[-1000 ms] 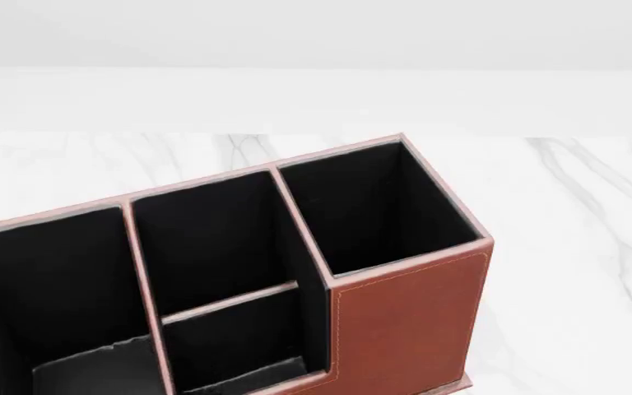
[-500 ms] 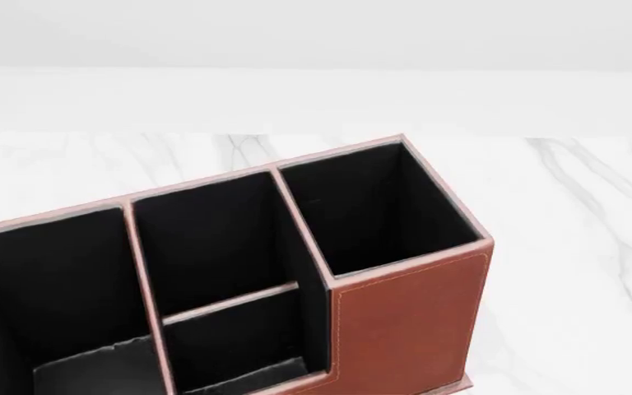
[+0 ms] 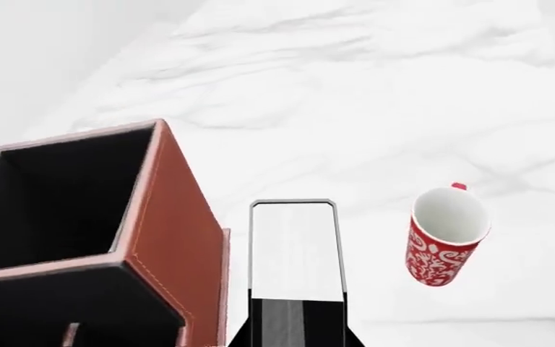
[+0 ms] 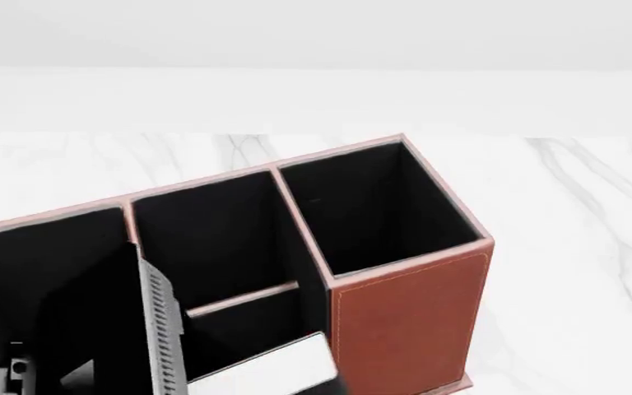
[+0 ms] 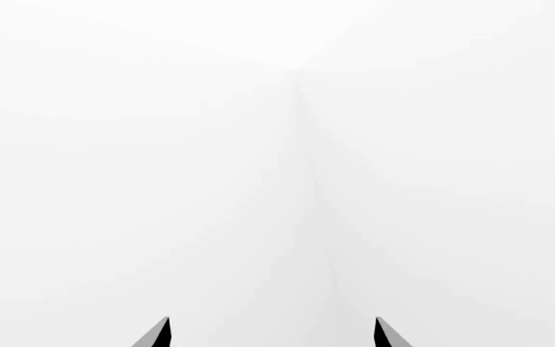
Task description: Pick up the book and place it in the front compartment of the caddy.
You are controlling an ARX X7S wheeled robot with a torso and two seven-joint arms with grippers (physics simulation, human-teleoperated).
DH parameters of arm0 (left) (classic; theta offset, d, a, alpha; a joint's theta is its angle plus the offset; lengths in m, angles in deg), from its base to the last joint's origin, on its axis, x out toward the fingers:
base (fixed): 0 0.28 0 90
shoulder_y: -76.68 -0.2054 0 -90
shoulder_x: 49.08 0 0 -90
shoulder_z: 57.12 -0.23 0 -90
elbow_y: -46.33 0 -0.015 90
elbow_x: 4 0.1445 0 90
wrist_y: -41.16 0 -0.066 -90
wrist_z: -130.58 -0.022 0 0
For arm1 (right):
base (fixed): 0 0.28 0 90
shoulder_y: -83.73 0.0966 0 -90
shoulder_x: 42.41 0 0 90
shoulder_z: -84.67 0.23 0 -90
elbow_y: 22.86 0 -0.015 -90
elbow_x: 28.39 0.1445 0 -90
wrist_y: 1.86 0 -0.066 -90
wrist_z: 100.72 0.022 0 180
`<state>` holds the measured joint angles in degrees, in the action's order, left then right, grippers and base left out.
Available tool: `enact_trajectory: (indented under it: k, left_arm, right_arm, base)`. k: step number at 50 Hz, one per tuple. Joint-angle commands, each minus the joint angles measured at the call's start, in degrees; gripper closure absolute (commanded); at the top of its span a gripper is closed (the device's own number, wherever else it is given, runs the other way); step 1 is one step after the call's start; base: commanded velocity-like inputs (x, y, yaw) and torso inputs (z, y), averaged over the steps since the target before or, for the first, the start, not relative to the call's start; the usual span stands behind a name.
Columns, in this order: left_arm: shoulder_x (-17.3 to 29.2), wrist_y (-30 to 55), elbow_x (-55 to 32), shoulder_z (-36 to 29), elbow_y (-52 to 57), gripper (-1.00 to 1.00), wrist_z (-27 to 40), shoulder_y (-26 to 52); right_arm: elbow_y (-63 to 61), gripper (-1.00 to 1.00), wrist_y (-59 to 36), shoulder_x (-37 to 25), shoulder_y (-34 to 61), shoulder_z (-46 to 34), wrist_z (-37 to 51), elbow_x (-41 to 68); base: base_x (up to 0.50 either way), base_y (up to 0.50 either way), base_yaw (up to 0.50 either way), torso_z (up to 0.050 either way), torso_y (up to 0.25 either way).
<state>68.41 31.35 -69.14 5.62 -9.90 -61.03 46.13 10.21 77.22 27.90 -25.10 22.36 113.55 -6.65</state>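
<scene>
- Book [image 3: 296, 249] in the left wrist view stands on edge between the left fingers, white page edges toward the camera; the left gripper [image 3: 296, 329] is clenched on its upper end, so it hangs above the counter [image 3: 374, 108] just beside the caddy [image 3: 176, 238], apart from its wall. Held edge-on like this, it looks ready to slide down into a narrow slot. A red mug [image 3: 444, 235] stands well apart on the counter
- Head view: the left gripper [image 4: 129, 329] hangs over the caddy's [image 4: 410, 321] left end, with a pale strip of the book [image 4: 261, 374] low at the front compartment [image 4: 244, 333]; I judge it is not yet seated inside
- Right wrist view: the right gripper [image 5: 271, 334] shows only two tips set wide apart, released and holding nothing, parked away from the work
</scene>
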Motion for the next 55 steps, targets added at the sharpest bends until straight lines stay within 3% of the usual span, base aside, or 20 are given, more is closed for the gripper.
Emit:
enact_trajectory:
  k: [1,17,26,43,55]
  left_arm:
    - [1.53,5.18,-5.31,4.43,-0.32,1.0,-0.06,14.77]
    - [1.73,5.34,-2.59,1.78,-6.49,1.0,-0.84,30.97]
    - [3.21,-0.53,7.32,-6.63,-10.84,1.0,-5.21,36.41]
    - [2.99,-12.84,21.12,-17.96,-20.28,1.0,-10.0,37.67]
    - [3.2,-19.06,26.8,-22.51,-25.69,1.0,-10.74,34.72]
  right_arm:
    - [0.6,-1.0,0.21,-0.37,0.15,-1.0,0.26,-0.54]
    - [0.98,-1.0,0.24,-0.99,0.41,-1.4,0.66,-0.37]
    - [0.91,-1.0,0.16,-1.25,0.42,-1.5,1.02,-0.28]
    - [0.73,-1.0,1.08,-1.2,-0.36,-1.45,1.41,-0.23]
    - [0.37,-1.0,0.99,-1.53,-0.63,-1.53,1.88,-0.05]
  base:
    - [0.0,0.0,0.0,0.0,0.0]
    - [0.0,0.0,0.0,0.0,0.001]
    - [0.0,0.0,0.0,0.0,0.001]
    - [0.0,0.0,0.0,0.0,0.001]
    - [0.0,0.0,0.0,0.0,0.001]
